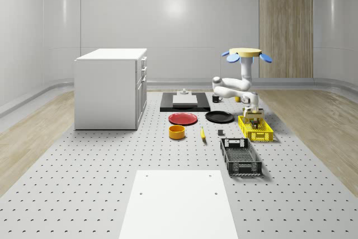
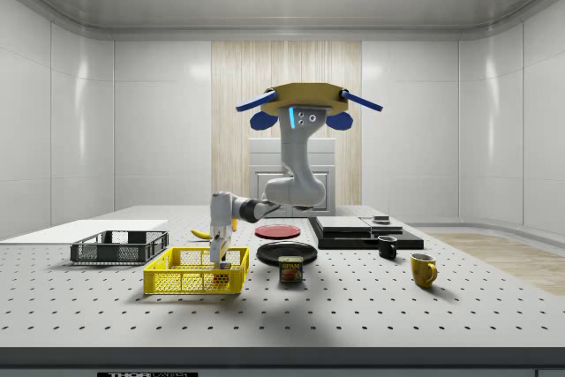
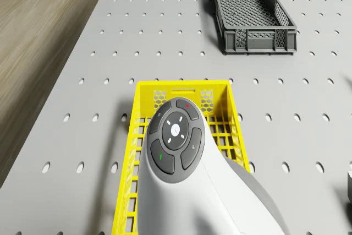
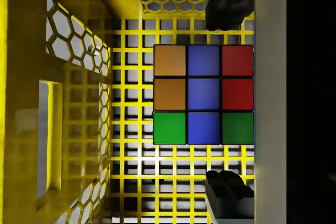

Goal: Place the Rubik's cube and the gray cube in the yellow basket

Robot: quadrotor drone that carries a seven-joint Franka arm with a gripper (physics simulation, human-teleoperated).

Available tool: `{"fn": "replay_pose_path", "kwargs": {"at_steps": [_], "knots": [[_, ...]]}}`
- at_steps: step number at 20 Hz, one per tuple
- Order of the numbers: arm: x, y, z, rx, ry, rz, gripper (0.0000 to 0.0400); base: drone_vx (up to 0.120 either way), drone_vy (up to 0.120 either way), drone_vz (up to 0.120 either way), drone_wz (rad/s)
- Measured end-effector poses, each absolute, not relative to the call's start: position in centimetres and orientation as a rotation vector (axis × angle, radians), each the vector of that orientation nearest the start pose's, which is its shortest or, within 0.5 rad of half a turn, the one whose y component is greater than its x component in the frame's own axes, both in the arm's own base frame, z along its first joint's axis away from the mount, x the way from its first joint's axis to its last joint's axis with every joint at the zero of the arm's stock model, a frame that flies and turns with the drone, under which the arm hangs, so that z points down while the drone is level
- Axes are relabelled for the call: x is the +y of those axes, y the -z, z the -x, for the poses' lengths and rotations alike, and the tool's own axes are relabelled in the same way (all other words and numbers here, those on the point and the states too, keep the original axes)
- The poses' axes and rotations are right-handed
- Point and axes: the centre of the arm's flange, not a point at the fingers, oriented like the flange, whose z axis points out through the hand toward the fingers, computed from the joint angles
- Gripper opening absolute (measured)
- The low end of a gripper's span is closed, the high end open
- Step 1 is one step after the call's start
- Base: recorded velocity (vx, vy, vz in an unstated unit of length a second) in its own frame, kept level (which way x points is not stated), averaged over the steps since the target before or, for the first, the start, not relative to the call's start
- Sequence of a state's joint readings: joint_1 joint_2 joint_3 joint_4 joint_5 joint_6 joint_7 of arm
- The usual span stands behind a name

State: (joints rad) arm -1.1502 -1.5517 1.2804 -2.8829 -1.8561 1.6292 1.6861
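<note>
The Rubik's cube (image 4: 203, 94) lies on the mesh floor of the yellow basket (image 4: 68, 93), showing a face of orange, blue, red and green. My gripper (image 4: 226, 99) is down inside the basket, open, with one dark fingertip (image 4: 226, 9) on each side of the cube and a gap to each. A pale gray part of my gripper crosses the view at the cube's side. The drone (image 1: 246, 54) hovers above the yellow basket (image 1: 255, 129), with the arm bent down to the gripper (image 1: 255, 117). From the side, the gripper (image 2: 221, 258) dips into the basket (image 2: 196, 273).
A black crate (image 1: 240, 156) lies just in front of the yellow basket. A black plate (image 1: 219, 117), red plate (image 1: 183, 118), orange bowl (image 1: 177, 132) and banana (image 1: 202, 133) lie to the whole-scene view's left. A white cabinet (image 1: 110, 88) stands further left. A can (image 2: 291, 269) and mugs (image 2: 423, 268) stand beside the basket.
</note>
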Motion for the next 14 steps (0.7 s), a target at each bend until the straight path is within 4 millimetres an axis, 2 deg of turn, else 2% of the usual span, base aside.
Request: {"fn": "replay_pose_path", "kwargs": {"at_steps": [6, 8, 11, 14], "knots": [[0.0, -50.0, -29.7, -0.001, -0.785, -0.002, 0.0399, 0.0, 0.0, 0.12, 0.0], [0.0, -49.8, -29.7, -0.001, -0.785, -0.002, 0.0399, 0.1, -0.02, 0.12, 0.0], [0.0, -49.6, -29.7, -0.002, -0.785, -0.001, 0.04, 0.053, -0.12, 0.107, 0.0], [0.0, -49.6, -29.7, -0.002, -0.786, -0.001, 0.04, 0.0, -0.12, 0.0, 0.0]]}}
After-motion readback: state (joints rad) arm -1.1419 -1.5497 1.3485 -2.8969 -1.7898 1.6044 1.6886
